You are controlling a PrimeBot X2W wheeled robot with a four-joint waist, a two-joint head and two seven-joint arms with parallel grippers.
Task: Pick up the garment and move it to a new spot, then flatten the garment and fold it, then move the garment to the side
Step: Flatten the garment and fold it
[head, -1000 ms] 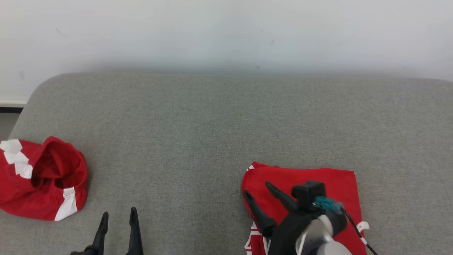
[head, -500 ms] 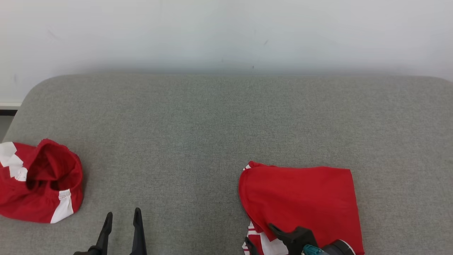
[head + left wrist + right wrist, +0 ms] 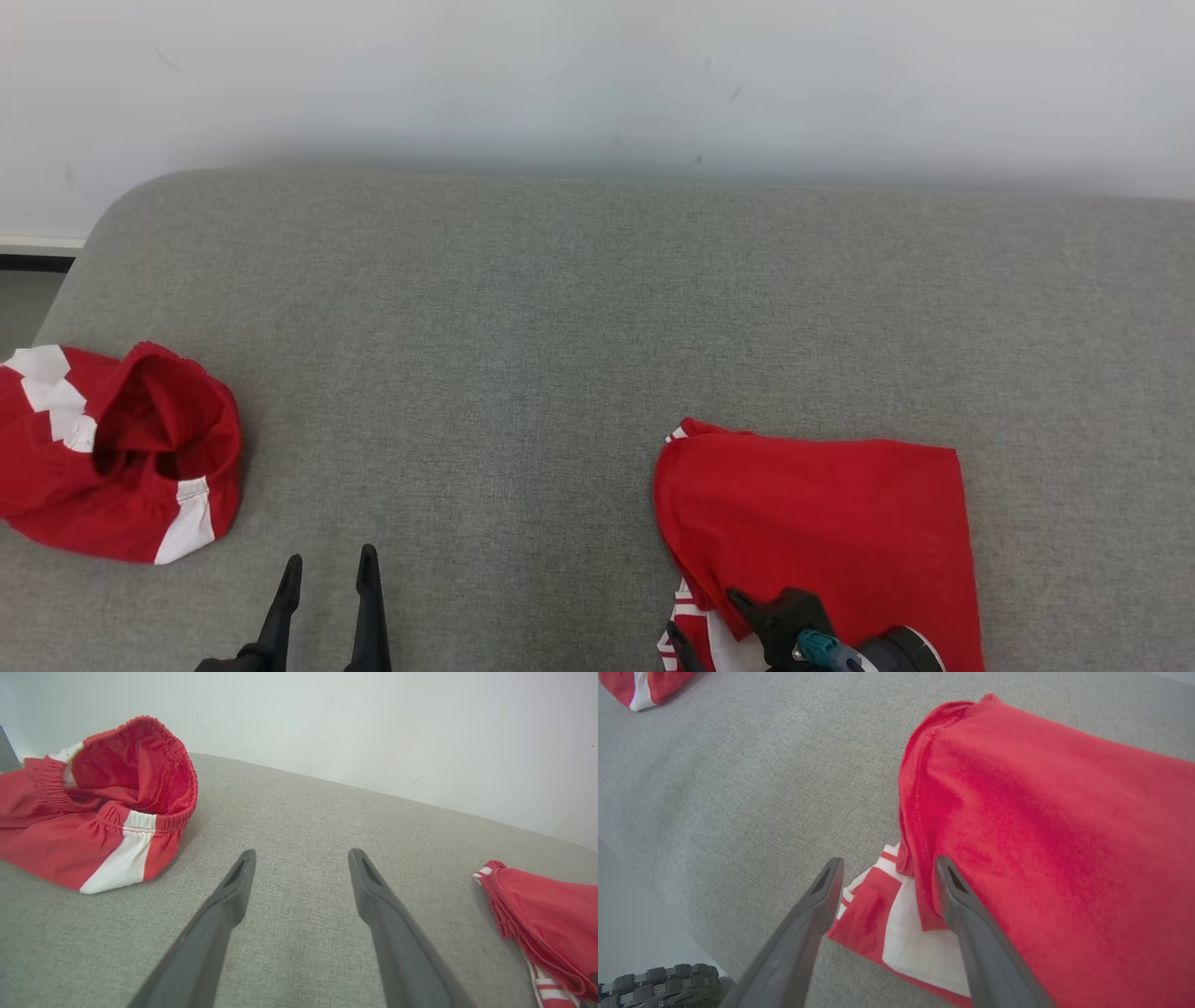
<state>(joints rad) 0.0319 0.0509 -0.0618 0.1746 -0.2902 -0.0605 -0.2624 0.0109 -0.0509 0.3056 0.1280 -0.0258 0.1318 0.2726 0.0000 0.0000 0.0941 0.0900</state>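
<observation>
— At lower right of the head view: right gripper (image 3: 702, 613), lowered from over the folded garment (image 3: 822, 523) to the frame's bottom edge, fingers apart, no cloth pinched.
— Meaning?
— Probably work unfinished, garment about to be gripped at its near left edge. Left gripper (image 3: 330, 557) at lower left, likewise spread, idle.
— Materials?
— Soft red knit, flat rectangle, rounded left fold, white-striped trim peeking underneath. Crumpled shorts (image 3: 121, 467) far left, elastic waistband gaping. Coarse grey woven cushion (image 3: 560, 280), round-cornered.
</observation>
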